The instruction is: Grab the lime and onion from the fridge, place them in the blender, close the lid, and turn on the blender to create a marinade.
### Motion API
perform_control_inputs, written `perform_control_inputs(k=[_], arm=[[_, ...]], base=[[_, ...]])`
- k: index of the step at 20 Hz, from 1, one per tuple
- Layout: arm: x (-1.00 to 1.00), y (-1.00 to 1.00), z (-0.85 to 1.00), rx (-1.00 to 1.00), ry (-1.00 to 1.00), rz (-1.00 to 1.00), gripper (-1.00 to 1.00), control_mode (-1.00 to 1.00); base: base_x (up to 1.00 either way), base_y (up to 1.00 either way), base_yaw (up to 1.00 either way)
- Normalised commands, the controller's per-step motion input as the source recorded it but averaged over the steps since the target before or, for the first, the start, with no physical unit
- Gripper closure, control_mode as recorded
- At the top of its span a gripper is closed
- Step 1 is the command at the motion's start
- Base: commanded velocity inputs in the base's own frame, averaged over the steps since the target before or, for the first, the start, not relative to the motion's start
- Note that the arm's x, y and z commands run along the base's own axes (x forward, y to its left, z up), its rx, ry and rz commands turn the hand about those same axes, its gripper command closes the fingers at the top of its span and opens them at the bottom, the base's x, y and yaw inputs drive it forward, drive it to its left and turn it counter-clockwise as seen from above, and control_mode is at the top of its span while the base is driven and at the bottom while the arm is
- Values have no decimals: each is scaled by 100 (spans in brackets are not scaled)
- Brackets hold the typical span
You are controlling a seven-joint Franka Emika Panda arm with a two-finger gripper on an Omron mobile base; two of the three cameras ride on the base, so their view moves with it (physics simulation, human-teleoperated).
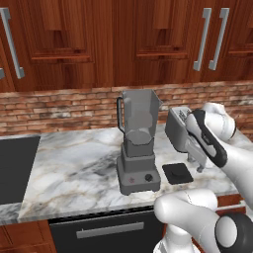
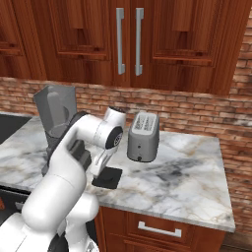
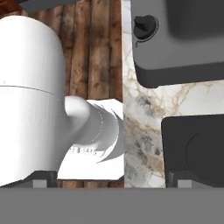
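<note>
Black squarish lid [image 1: 177,172] with its round knob lies flat on the marble counter [image 1: 74,168], just right of the tall grey blender [image 1: 137,148]; our gripper [image 1: 199,165] hangs over it, jaws apart, empty.
Risk as we see it: lid sits low and flat, so our fingertips may skid off the edges or nudge it against the blender base.

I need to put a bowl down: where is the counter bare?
Bare marble lies left of the blender, toward the dark cooktop, and right of the toaster, toward the counter's end. It is crowded between blender and toaster, where the lid lies under the arm.
</note>
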Motion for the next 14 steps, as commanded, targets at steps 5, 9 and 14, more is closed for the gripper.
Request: perform_control_inputs(k=[5,9,14], arm=[[21,0,-13,0,-3,0,-100,-100],[20,0,-11,0,-4,0,-100,-100],[15,0,-19,0,-3,0,-100,-100]], base=[[0,0,0],[0,0,0],[0,0,0]])
